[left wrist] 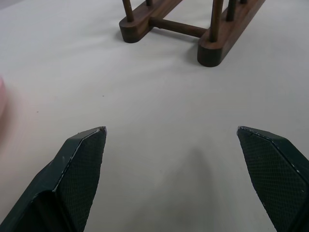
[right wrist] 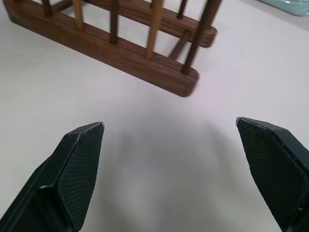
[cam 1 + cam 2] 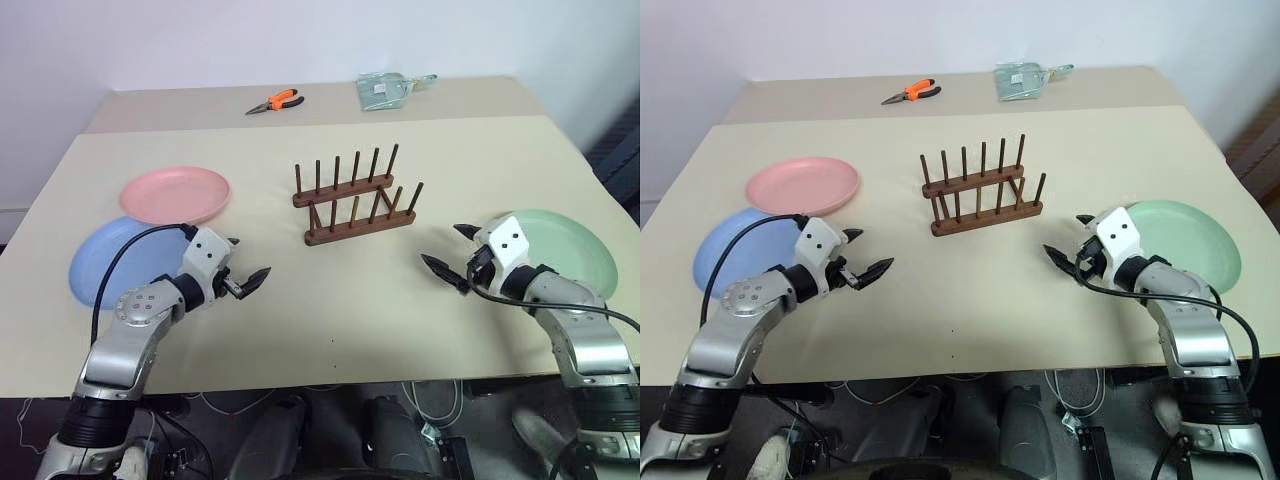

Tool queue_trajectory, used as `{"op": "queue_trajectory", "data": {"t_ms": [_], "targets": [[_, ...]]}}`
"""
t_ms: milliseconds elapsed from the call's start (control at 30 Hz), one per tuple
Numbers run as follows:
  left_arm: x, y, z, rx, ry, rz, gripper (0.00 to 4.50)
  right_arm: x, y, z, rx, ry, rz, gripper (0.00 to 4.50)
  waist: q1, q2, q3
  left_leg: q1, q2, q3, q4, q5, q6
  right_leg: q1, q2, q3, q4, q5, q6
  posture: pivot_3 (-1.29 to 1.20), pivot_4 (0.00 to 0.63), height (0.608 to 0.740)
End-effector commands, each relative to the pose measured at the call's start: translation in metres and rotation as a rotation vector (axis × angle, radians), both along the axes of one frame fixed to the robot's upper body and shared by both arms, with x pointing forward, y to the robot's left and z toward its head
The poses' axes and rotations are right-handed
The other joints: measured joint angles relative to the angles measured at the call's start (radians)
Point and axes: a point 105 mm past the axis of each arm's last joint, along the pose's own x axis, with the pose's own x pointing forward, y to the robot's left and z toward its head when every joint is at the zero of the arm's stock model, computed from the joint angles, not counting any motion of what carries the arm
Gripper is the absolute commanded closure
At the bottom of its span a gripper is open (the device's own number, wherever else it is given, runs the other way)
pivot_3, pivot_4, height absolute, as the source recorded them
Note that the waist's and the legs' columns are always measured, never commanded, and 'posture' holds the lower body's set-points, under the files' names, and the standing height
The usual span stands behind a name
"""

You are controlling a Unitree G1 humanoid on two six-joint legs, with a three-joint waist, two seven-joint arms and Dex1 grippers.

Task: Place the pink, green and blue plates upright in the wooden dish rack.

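Note:
The wooden dish rack (image 3: 355,205) stands empty in the middle of the table, its pegs upright. A pink plate (image 3: 175,194) lies flat at the left, and a blue plate (image 3: 115,262) lies flat just in front of it, partly under my left arm. At the right a green plate (image 3: 565,245) lies flat behind my right wrist. My left gripper (image 3: 248,258) hovers open beside the blue plate, pointing at the rack (image 1: 193,29). My right gripper (image 3: 445,247) is open too, left of the green plate, facing the rack (image 2: 120,48). Neither holds anything.
Orange-handled pliers (image 3: 275,101) and a clear plastic packet (image 3: 385,90) lie on the far table section behind the rack. The table's front edge (image 3: 330,380) runs just under both arms. Bare tabletop lies between the grippers and the rack.

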Motion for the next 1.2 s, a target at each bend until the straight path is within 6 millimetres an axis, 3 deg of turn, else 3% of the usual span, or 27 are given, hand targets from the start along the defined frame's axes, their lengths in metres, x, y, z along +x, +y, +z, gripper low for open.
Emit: {"op": "queue_trajectory", "data": {"t_ms": [33, 233, 400, 567, 667, 800, 900, 1067, 1100, 1200], "targets": [[0.003, -0.006, 0.005, 0.005, -0.042, -0.022, 0.06, 0.006, 0.009, 0.016, -0.006, -0.061, 0.03, 0.0, -0.001, 0.0, 0.0, 0.0, 0.0, 0.0, 0.0, 0.0, 0.0, 0.0, 0.0, 0.0, 0.0, 0.0, 0.0, 0.0, 0.15, 0.72], [0.004, -0.018, 0.005, -0.013, -0.044, -0.062, 0.06, 0.011, 0.019, 0.022, 0.005, -0.072, 0.053, 0.0, 0.0, 0.0, 0.0, 0.0, 0.0, 0.0, 0.0, 0.0, 0.0, 0.0, 0.0, 0.0, 0.0, 0.001, 0.0, 0.0, 0.15, 0.72], [0.012, -0.033, -0.002, -0.026, 0.009, -0.144, 0.06, 0.0, 0.037, 0.018, 0.05, -0.012, 0.138, 0.0, 0.001, 0.0, 0.0, 0.0, 0.0, 0.0, 0.0, 0.0, 0.001, 0.0, 0.0, 0.0, 0.0, 0.001, 0.001, 0.0, 0.15, 0.72], [0.037, -0.052, -0.009, 0.006, 0.01, -0.203, 0.06, -0.004, 0.049, 0.016, 0.058, -0.023, 0.12, 0.0, 0.001, -0.001, 0.0, 0.0, 0.0, 0.0, 0.0, 0.0, 0.001, 0.0, 0.0, 0.0, 0.0, 0.001, 0.001, 0.0, 0.15, 0.72], [0.055, -0.075, -0.019, 0.036, 0.032, -0.284, 0.06, -0.01, 0.053, 0.016, 0.051, -0.046, 0.09, 0.0, 0.003, -0.001, 0.0, 0.0, 0.0, 0.0, 0.0, 0.001, 0.001, 0.0, 0.0, 0.0, 0.0, 0.001, 0.001, 0.0, 0.15, 0.72], [0.069, -0.094, -0.026, 0.037, 0.063, -0.347, 0.06, -0.021, 0.05, 0.014, 0.042, -0.055, 0.034, 0.0, 0.002, -0.001, 0.0, 0.0, 0.0, 0.001, 0.001, 0.001, 0.002, 0.0, 0.0, 0.0, -0.001, 0.001, 0.002, 0.0, 0.15, 0.72], [0.071, -0.104, -0.03, 0.031, 0.076, -0.383, 0.9, -0.029, 0.045, 0.011, 0.031, -0.051, -0.003, 0.0, 0.0, -0.002, 0.0, 0.0, 0.0, 0.001, 0.001, 0.001, 0.003, 0.0, 0.0, 0.0, -0.001, 0.001, 0.002, 0.0, 0.15, 0.72], [0.065, -0.114, -0.035, 0.009, 0.076, -0.434, 3.48, -0.035, 0.041, 0.009, 0.025, -0.047, -0.035, 0.0, 0.0, -0.002, -0.001, 0.0, 0.0, 0.001, 0.002, 0.001, 0.003, 0.001, 0.0, 0.0, 0.0, 0.002, 0.002, 0.0, 0.15, 0.72], [0.063, -0.114, -0.035, 0.008, 0.071, -0.44, 3.74, -0.035, 0.041, 0.009, 0.023, -0.047, -0.036, 0.0, -0.001, -0.002, -0.001, 0.0, 0.0, 0.001, 0.002, 0.001, 0.003, 0.001, 0.0, 0.0, 0.0, 0.002, 0.003, 0.0, 0.15, 0.72], [0.055, -0.112, -0.036, 0.036, 0.049, -0.48, 3.73, -0.035, 0.038, 0.011, 0.016, -0.046, -0.037, 0.0, -0.002, -0.002, -0.001, 0.0, 0.0, 0.001, 0.002, 0.001, 0.003, 0.001, 0.0, 0.0, 0.0, 0.002, 0.003, 0.0, 0.15, 0.72]]}}
